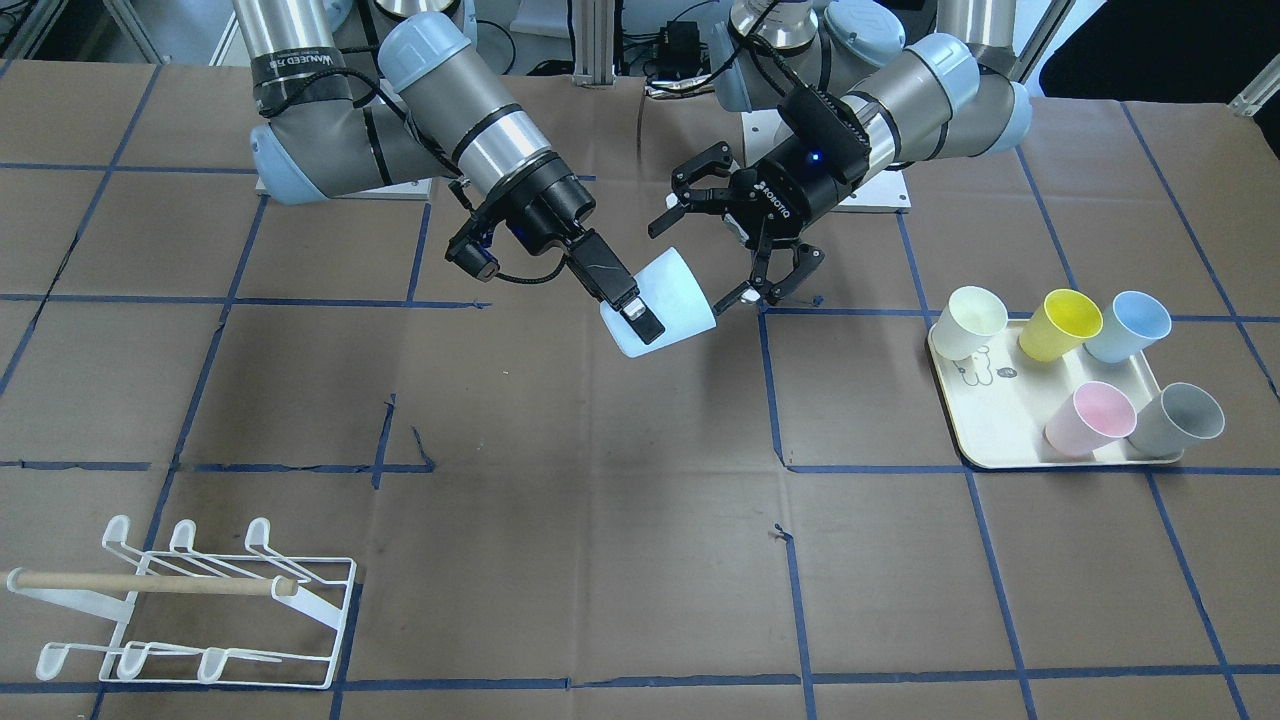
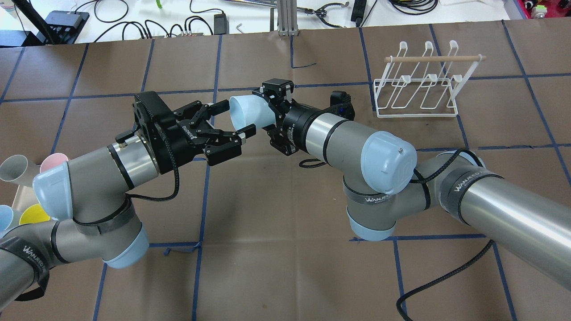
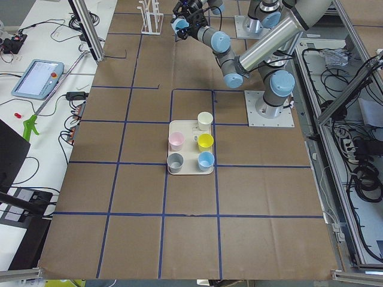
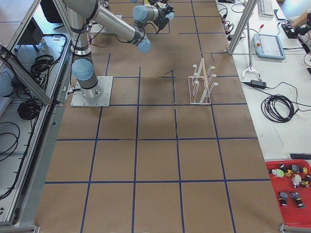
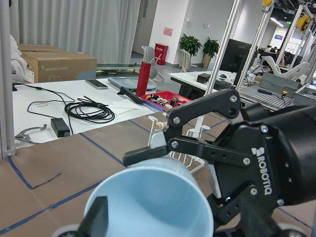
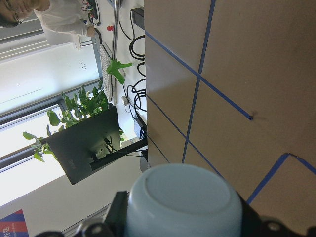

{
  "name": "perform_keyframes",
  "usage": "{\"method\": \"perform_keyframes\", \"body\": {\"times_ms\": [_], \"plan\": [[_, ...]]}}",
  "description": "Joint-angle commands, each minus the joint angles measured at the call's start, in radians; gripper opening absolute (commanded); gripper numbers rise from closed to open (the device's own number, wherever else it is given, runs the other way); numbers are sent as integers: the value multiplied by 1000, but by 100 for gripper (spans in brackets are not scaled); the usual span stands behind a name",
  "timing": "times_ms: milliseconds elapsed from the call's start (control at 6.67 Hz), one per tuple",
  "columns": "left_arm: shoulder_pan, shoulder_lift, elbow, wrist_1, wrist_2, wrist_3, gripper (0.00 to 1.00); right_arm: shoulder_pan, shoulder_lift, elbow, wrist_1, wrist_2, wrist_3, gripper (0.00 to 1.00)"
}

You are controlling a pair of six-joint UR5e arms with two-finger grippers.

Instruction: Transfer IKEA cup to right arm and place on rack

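A pale blue cup [image 1: 672, 300] hangs above the table's middle, lying sideways. My right gripper [image 1: 640, 312] is shut on its base end. The cup's mouth points at my left gripper [image 1: 700, 258], which is open, its two fingers spread on either side of the rim. The overhead view shows the same: the cup [image 2: 250, 111], the right gripper [image 2: 269, 112] and the left gripper [image 2: 234, 118]. The left wrist view looks into the cup's mouth [image 5: 153, 207]. The right wrist view shows its base [image 6: 182, 197]. The white wire rack [image 1: 200, 600] with a wooden dowel stands empty near the table's long edge, on my right [image 2: 419, 84].
A cream tray [image 1: 990, 415] on my left side holds a cream cup [image 1: 975, 320], a yellow cup [image 1: 1060, 322], a light blue cup [image 1: 1128, 325], a pink cup [image 1: 1090, 418] and a grey cup [image 1: 1178, 420]. Brown table cover with blue tape lines lies between the grippers and the rack.
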Motion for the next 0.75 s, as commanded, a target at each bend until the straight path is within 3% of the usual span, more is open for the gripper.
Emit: {"method": "perform_keyframes", "body": {"times_ms": [0,150,300,450,600], "plan": [[133,18,-4,-1,-9,-1,99,-16,14,-1,-2,2,-10,26],[155,18,5,-10,6,-3,99,-41,17,-3,-11,-5,-18,25],[155,16,33,-39,131,-9,99,-108,14,-3,-12,-5,-108,25],[140,18,94,-106,321,-73,100,-172,6,-11,-2,-4,-262,23],[136,18,170,-213,367,-128,100,-214,11,-49,0,-11,-385,21]]}}
